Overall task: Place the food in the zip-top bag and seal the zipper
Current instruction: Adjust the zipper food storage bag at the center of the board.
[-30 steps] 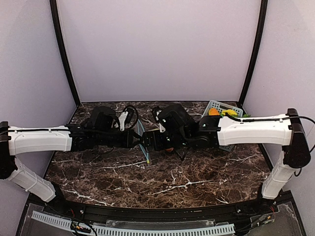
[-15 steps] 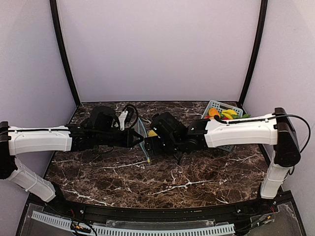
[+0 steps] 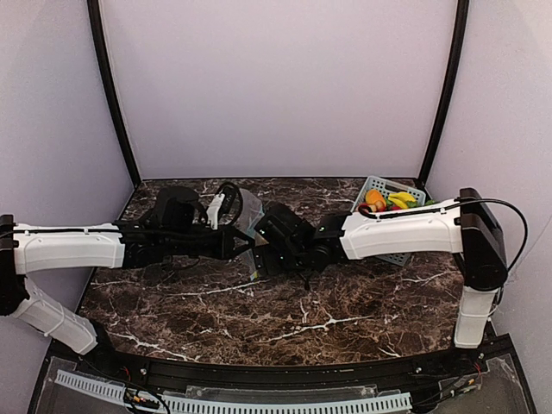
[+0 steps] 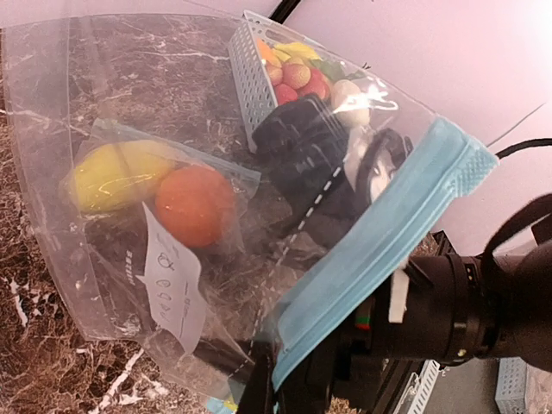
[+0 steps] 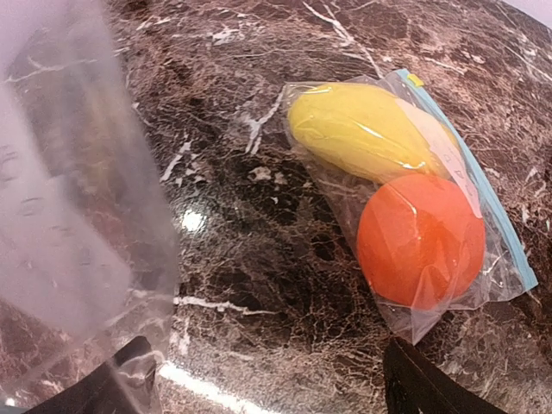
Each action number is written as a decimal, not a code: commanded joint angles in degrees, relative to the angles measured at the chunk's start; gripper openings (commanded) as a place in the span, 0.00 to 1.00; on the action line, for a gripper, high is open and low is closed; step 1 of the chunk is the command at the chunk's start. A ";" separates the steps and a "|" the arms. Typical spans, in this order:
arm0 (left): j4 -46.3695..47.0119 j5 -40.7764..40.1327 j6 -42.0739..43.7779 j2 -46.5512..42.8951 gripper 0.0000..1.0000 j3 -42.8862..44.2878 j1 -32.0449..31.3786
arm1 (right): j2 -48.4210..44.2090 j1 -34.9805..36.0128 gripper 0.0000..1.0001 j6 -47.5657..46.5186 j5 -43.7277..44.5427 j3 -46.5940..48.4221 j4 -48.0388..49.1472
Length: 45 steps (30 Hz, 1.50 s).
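Left gripper (image 3: 244, 244) was pressed together, pinching the blue zipper strip (image 4: 379, 233) of the clear zip-top plastic bag (image 3: 248, 211). It held that edge up off the dark marble-pattern table (image 3: 285, 319) near table centre.

Right gripper (image 5: 276, 379) was spread wide with nothing between the fingers, only marble below. Clear film hung on the 9 o'clock side of its wrist view, by one finger; contact can't be told. Top view put it just at 3 o'clock of the left gripper, against the bag.

Glossy yellow oblong toy food (image 5: 366, 129) and glossy orange-red toy ball (image 5: 420, 240) sat inside a second zip-top bag, touching each other, low on the table. From the right wrist the ball lay at 5 o'clock of the oblong.

Pale grey perforated plastic basket (image 3: 379, 185) was at 2 o'clock on the table, with more toy food in it.

Versus a second earlier: right arm had slid toward 9 o'clock, closer to the left gripper. Bag mouth stood higher. Left gripper was about where it had been. Orange under the right gripper had gone from the top view.
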 commanded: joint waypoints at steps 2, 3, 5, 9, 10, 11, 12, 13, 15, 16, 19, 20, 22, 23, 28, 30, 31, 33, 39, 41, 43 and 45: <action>-9.42 -7.81 3.76 -5.00 0.01 -0.28 -0.37 | -1.77 -2.78 0.86 3.46 4.38 -3.31 0.37; -12.86 -11.70 3.99 -5.52 0.01 -0.10 -0.32 | -2.12 -3.12 0.84 4.12 4.94 -3.81 -0.10; -16.32 -16.26 4.52 -5.89 0.01 0.28 -0.36 | -2.76 -3.89 0.80 5.46 5.61 -4.78 -0.92; -19.51 -19.85 3.78 -5.67 0.01 0.20 -0.37 | -3.23 -4.72 0.75 6.95 6.64 -5.72 -1.79; -19.98 -20.54 3.23 -5.55 0.01 0.27 -0.41 | -3.19 -4.68 0.74 7.14 7.06 -5.61 -2.12; -20.68 -21.69 3.06 -5.32 0.01 0.36 -0.42 | -3.12 -4.70 0.74 7.35 7.38 -5.37 -2.59; -20.92 -22.16 2.76 -5.29 0.01 0.39 -0.40 | -3.03 -4.69 0.74 7.47 7.54 -5.18 -2.92; -21.11 -22.80 2.61 -5.13 0.01 0.41 -0.44 | -3.04 -4.69 0.74 7.50 7.49 -4.98 -3.05; -20.95 -22.74 2.35 -4.71 0.01 0.53 -0.45 | -3.01 -4.67 0.73 7.08 6.76 -4.66 -2.98; -20.57 -21.52 2.45 -4.45 0.01 0.56 -0.46 | -3.06 -4.67 0.74 6.13 6.02 -4.53 -2.41; -15.33 -14.71 3.69 -2.46 0.01 0.24 -0.46 | -3.55 -4.54 0.79 1.37 0.30 -5.20 2.82; -14.07 -10.00 4.19 -1.92 0.01 0.16 -0.46 | -3.78 -4.45 0.82 -0.14 -1.59 -5.77 5.27; -10.55 -4.45 4.37 0.45 0.01 0.45 -0.45 | -4.14 -4.46 0.85 -1.71 -3.71 -6.87 9.58; -9.01 -3.30 4.38 0.90 0.01 0.71 -0.45 | -4.11 -4.42 0.85 -2.13 -4.36 -6.94 10.54; -8.23 -1.89 4.26 1.62 0.01 0.98 -0.43 | -2.88 -4.42 0.63 -2.97 -4.79 -5.76 11.04; -8.48 -3.80 4.26 1.33 0.01 0.93 -0.45 | -3.11 -4.39 0.38 -3.06 -4.85 -6.02 11.15; -9.92 -4.96 4.07 1.21 0.01 1.05 -0.46 | -3.35 -4.41 0.30 -2.95 -4.90 -6.17 11.14; -12.84 -8.99 3.72 0.86 0.01 1.00 -0.46 | -4.04 -4.46 0.16 -3.33 -5.10 -6.55 11.10; -15.56 -13.21 5.51 -0.29 0.04 0.78 -0.33 | -5.71 -4.19 0.00 -8.39 -9.04 -6.20 10.63; -14.87 -8.76 7.71 -0.20 0.13 2.25 -0.36 | -5.56 -3.78 0.00 -10.50 -10.42 -5.05 9.07; -14.76 -6.35 9.89 0.15 0.25 4.43 -0.32 | -5.30 -3.16 0.00 -12.41 -10.10 -3.36 6.58; -15.76 -5.26 12.20 0.27 0.39 7.01 -0.36 | -4.86 -2.29 0.00 -13.42 -8.65 -1.35 2.87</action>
